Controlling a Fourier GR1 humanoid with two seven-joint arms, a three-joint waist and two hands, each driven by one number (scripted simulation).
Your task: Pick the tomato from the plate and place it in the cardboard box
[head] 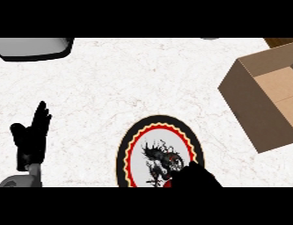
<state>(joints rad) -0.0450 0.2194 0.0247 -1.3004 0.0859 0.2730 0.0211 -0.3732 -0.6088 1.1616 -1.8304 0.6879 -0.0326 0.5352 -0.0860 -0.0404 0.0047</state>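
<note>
I am looking steeply down on the white marble-patterned counter (110, 88), and it fills almost all of my view. Its far corners give way to brown wood at the upper left and upper right, so I take those as its edges. The broad middle stretch, between the objects, is bare stone with plenty of room to move across.

The open brown cardboard box (275, 94) sits at the right side, tilted in my view, with its tall near wall facing the plate and its pale inner floor showing. I see no print or label on it. It stands apart from the plate, with a strip of counter between them.

The round white plate with a black rim, a red-and-yellow scalloped ring and a black dragon-like drawing (160, 151) lies at the lower middle, partly cut by the view's bottom. It carries no readable writing.

A grey and white appliance (31, 47) sits at the top left corner, cut by the view.

My left hand (31, 140) rests at the lower left, fingers straight and pointing up, holding nothing.

My right hand (197, 176) is over the plate's lower right part. I cannot tell how its fingers stand.

The red tomato (167, 183) shows only as a small red sliver on the plate, just beside that hand, mostly hidden.
</note>
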